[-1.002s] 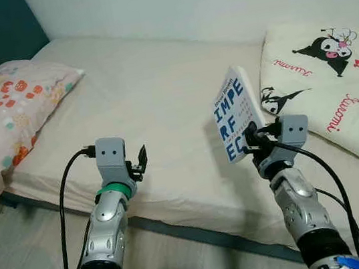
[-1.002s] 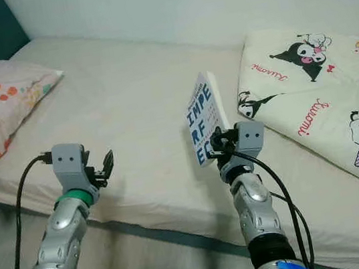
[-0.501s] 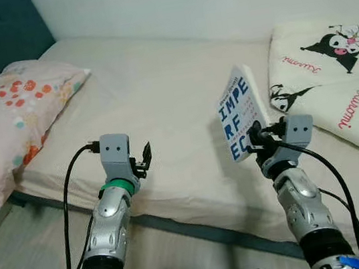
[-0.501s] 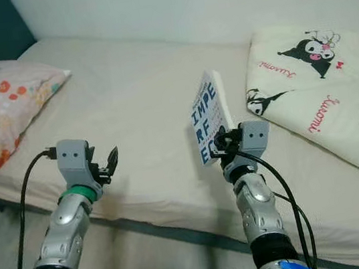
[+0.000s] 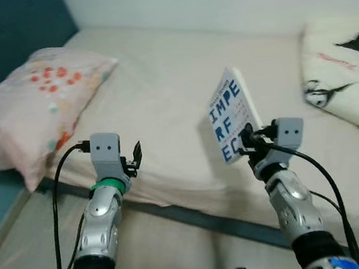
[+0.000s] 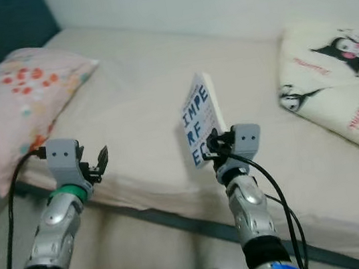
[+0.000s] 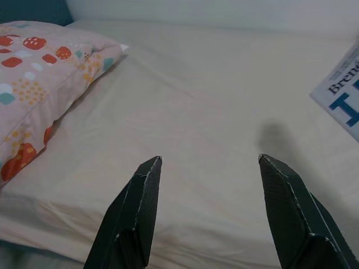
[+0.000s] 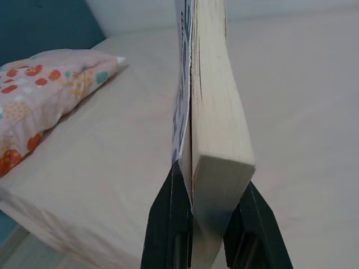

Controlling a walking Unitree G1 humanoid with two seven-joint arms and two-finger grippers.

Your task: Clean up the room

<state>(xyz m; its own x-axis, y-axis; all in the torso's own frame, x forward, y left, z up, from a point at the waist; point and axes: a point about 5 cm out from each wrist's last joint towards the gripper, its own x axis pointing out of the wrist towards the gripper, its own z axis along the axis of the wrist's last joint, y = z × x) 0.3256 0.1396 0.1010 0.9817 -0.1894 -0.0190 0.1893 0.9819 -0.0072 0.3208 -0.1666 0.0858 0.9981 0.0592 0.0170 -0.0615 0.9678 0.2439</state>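
Book (image 5: 232,123) with big blue letters on its white cover is standing upright in the right gripper (image 5: 246,139), whose fingers (image 8: 168,224) are clamping its lower edge, above the cream bed (image 5: 159,90). Left gripper (image 5: 134,158) is hovering over the mattress edge, fingers (image 7: 137,207) spread and grasping nothing. Floral pillow (image 5: 34,109) is lying beyond it.

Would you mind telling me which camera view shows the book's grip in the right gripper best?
The right wrist view: the right gripper has a black finger on each side of the book, seen edge-on. The eye views show the cover's blue letters and the book held upright above the bed; the left wrist view catches one corner.
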